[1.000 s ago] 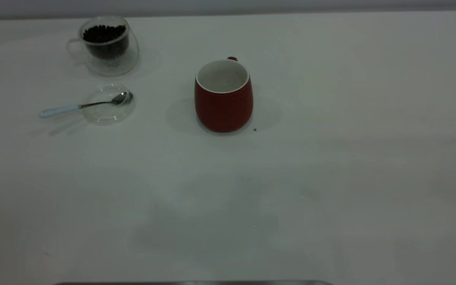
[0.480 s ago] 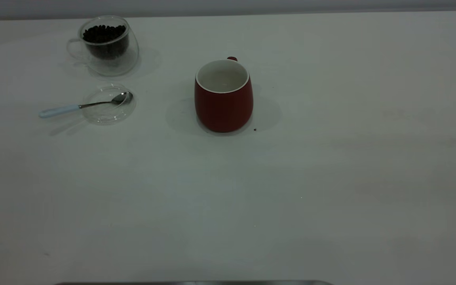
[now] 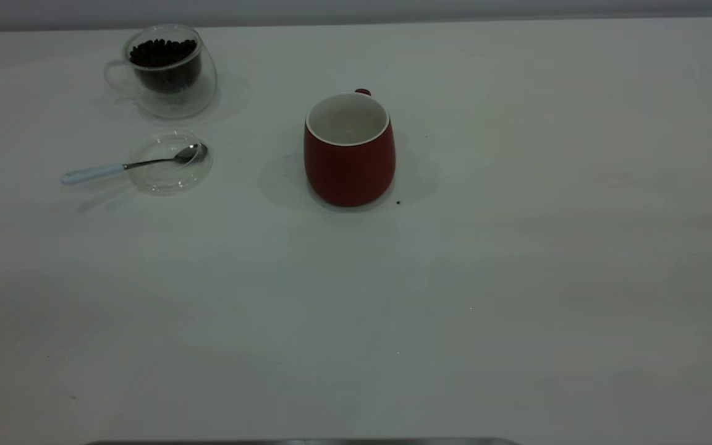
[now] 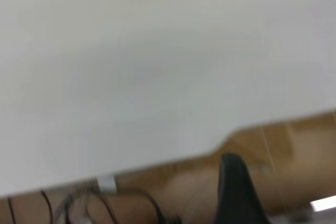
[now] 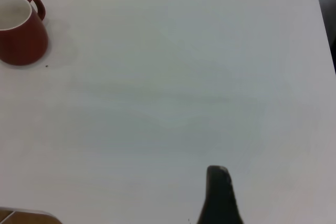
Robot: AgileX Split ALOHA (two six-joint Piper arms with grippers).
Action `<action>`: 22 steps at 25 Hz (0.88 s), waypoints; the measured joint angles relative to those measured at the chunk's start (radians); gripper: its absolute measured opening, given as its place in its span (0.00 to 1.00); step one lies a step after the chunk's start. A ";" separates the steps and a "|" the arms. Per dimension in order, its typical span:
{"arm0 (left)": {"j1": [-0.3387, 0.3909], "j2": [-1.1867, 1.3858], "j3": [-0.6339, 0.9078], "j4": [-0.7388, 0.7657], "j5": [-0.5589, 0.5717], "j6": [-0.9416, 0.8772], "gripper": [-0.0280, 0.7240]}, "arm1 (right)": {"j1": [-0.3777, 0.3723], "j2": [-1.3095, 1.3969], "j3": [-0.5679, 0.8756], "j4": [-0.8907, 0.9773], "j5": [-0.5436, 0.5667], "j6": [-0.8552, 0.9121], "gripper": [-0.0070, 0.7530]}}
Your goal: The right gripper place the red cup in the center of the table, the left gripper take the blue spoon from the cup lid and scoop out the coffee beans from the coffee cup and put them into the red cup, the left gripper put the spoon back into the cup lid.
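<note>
White tabletop (image 3: 517,278) carries the red cup (image 3: 349,154) near centre. At its nine o'clock, the blue spoon (image 3: 127,165) rests bowl-in cup lid (image 3: 169,164), handle pointing toward nine o'clock. Both claws are open; the left claw (image 4: 239,192) sits off the tabletop's edge.

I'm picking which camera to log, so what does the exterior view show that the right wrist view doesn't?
Only the exterior view shows the coffee cup with its coffee beans, and the blue spoon resting with its bowl in the cup lid. Only the right wrist view shows one dark finger of the right gripper and a far table corner. Both show the red cup, upright on the table, with a dark speck beside it.
</note>
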 joint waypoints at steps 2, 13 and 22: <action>-0.002 -0.077 0.000 0.012 0.001 -0.021 0.71 | 0.000 0.000 0.000 0.000 0.000 0.000 0.78; -0.008 -0.175 0.000 0.016 0.009 -0.028 0.70 | -0.001 0.000 0.000 0.000 0.000 0.000 0.78; 0.074 -0.180 0.000 0.016 0.009 -0.028 0.70 | -0.001 0.000 0.000 0.000 0.000 0.000 0.78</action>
